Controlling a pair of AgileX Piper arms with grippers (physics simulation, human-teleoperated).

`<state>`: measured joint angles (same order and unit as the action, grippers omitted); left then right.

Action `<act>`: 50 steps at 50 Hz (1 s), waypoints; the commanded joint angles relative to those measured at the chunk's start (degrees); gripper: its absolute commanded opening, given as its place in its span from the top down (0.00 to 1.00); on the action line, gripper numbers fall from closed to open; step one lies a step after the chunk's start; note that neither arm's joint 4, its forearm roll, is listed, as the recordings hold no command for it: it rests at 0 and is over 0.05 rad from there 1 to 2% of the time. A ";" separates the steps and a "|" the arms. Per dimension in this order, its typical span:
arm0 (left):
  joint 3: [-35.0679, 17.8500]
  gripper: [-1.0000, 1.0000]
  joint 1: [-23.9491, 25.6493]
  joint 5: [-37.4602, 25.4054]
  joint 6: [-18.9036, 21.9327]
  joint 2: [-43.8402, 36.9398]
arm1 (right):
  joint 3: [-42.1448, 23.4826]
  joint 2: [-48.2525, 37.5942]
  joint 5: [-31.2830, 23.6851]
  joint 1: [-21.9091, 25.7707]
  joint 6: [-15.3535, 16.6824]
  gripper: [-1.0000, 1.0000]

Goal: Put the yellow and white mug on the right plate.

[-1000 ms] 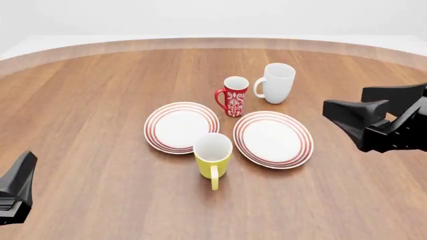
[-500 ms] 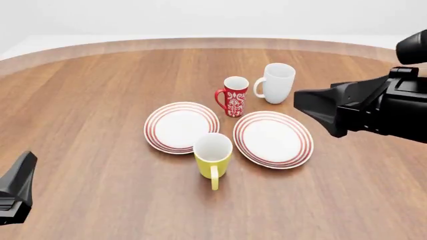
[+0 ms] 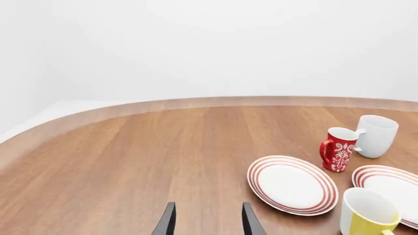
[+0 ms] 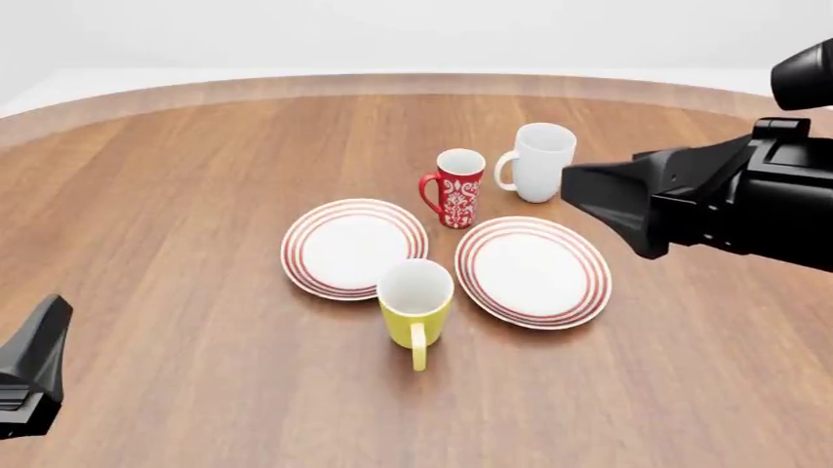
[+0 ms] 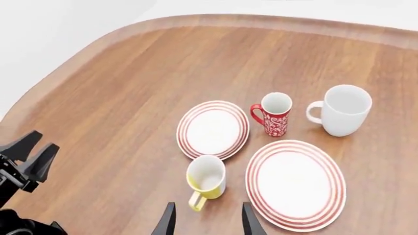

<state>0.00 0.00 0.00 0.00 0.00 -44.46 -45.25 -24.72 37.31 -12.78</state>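
R gripper (image 4: 612, 210) raised, fingers (image 5: 167, 220) apart, empty; L gripper (image 3: 207, 224) low, fingers apart.

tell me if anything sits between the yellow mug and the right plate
Nothing visible does. The yellow and white mug stands just left of the right plate with bare table between them; the red patterned mug stands farther back.

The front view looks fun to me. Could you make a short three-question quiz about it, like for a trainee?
1. True or false: the yellow and white mug already stands on the right plate.
2. Which mug stands farthest from the arms: A red patterned mug, B all-white mug, C yellow and white mug?
3. Fill in: the yellow mug's handle points ____ the camera.

Key: 1 false, it stands on the table, its rim overlapping the left plate in this view; 2 B; 3 toward.
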 commanded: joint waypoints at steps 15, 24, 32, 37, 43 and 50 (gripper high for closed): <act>0.00 0.00 0.00 0.00 0.00 0.00 | -2.96 -4.17 -2.20 0.44 -5.29 0.00; 0.00 0.00 0.00 0.00 0.00 0.00 | -4.74 -7.67 -3.77 2.19 -8.23 0.00; 0.00 0.00 0.00 0.00 0.00 0.00 | -4.87 -10.04 -4.28 2.92 -13.70 0.00; 0.00 0.00 0.00 0.00 0.00 0.00 | -6.10 -11.89 -4.41 3.84 -15.07 0.00; 0.00 0.00 0.00 0.00 0.00 0.00 | -5.43 -13.01 -4.77 4.07 -16.50 0.00; 0.00 0.00 0.00 0.00 0.00 0.00 | -5.80 -14.92 -5.26 5.20 -18.62 0.00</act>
<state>0.00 0.00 0.00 0.00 0.00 -49.96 -57.48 -29.51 41.14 -28.40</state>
